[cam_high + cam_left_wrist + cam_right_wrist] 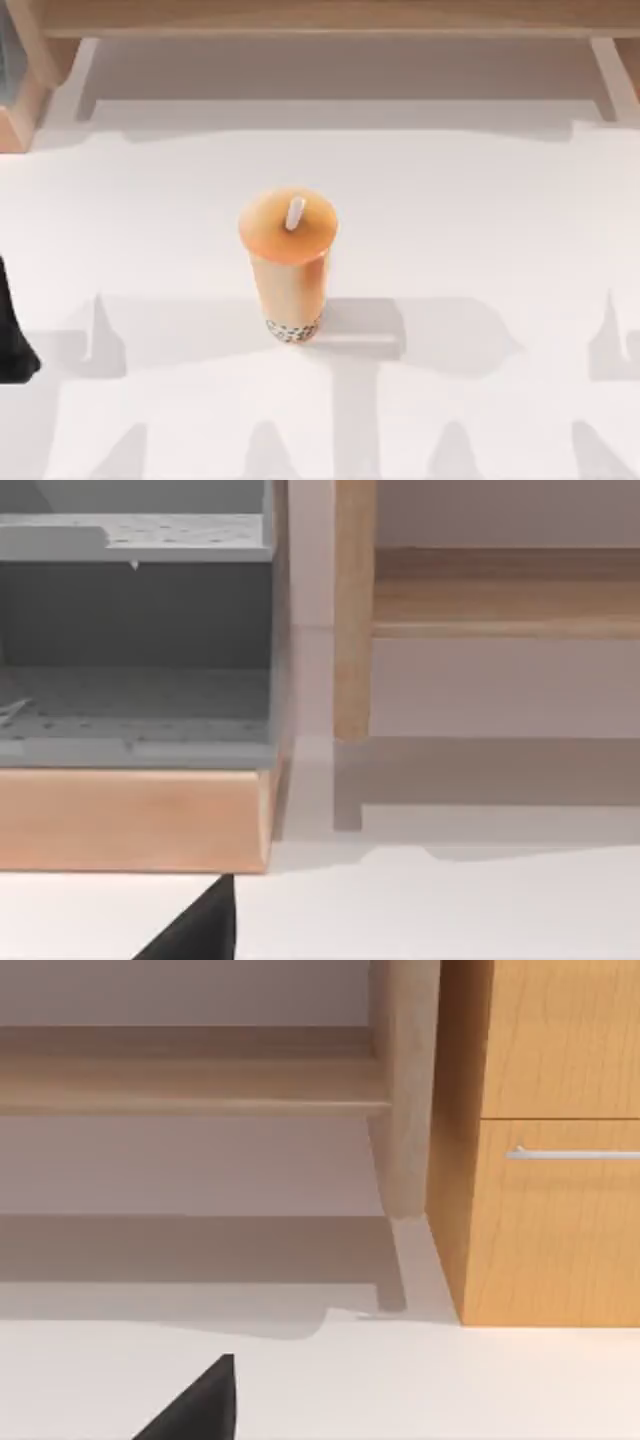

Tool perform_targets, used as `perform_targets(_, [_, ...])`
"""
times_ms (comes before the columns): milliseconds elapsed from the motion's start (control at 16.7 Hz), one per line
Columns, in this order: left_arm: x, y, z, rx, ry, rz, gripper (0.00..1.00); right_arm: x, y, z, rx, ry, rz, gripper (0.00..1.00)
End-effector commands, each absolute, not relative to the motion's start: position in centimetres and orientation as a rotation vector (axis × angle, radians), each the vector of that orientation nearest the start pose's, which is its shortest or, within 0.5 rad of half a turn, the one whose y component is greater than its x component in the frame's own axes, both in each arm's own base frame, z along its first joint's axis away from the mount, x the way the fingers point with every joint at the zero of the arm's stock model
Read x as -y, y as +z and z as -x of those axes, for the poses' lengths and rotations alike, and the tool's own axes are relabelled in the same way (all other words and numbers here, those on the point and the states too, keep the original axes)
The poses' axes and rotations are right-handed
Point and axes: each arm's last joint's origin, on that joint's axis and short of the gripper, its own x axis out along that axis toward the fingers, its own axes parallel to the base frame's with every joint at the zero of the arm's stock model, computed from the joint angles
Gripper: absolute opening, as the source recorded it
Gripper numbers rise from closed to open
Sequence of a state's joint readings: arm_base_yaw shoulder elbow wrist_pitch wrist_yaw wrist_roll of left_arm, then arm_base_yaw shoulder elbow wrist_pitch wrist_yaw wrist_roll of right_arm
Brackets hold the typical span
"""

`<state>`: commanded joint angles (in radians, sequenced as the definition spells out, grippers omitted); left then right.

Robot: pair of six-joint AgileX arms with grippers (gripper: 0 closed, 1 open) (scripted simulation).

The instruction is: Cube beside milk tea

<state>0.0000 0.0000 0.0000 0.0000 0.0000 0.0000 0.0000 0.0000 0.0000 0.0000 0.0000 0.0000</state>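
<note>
At the table's (pixel 480 230) middle, you see the milk tea (pixel 288 265) upright, left arm (pixel 12 335) parked at the left edge, its grip impossible to tell.

A white table (pixel 470 220) spread across the scene, crossed by soft grey shadows along its near side. At its far edge ran a long, light wooden rail (pixel 330 18) on pale legs, and at the far left stood a wood-framed unit with grey perforated shelves (pixel 135 700). At the far right stood a wooden cabinet (pixel 550 1220), whose drawer front carried a slim metal handle (pixel 572 1154).
</note>
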Motion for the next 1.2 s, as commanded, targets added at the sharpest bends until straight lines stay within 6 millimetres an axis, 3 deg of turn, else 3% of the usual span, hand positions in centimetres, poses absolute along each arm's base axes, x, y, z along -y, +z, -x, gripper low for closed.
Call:
perform_targets(180, [0.1, 16.3, -10.6, 0.002, 0.0, 0.0, 1.0, 0.1, 16.0, -10.6, 0.0, 0.0, 0.0, 1.0])
perform_targets(300, [0.2, 17.7, -10.6, 0.011, -0.003, 0.001, 1.0, 0.1, 16.0, -10.6, 0.0, 0.0, 0.0, 1.0])
perform_targets(420, [0.4, 20.2, -10.9, 0.023, -0.008, 0.001, 1.0, 0.1, 16.0, -10.6, 0.0, 0.0, 0.0, 1.0])
perform_targets(600, [0.8, 25.8, -12.5, 0.041, -0.016, 0.004, 1.0, 0.1, 16.0, -10.6, 0.0, 0.0, 0.0, 1.0])
perform_targets(720, [1.3, 29.7, -15.0, 0.036, -0.019, 0.006, 1.0, 0.1, 16.0, -10.6, 0.0, 0.0, 0.0, 1.0])
perform_targets(960, [2.9, 35.6, -21.5, 0.036, -0.02, 0.011, 1.0, 0.1, 16.0, -10.6, 0.0, 0.0, 0.0, 1.0])
perform_targets(1200, [5.4, 38.6, -29.1, 0.035, -0.018, 0.014, 1.0, 0.1, 16.0, -10.6, 0.0, 0.0, 0.0, 1.0])
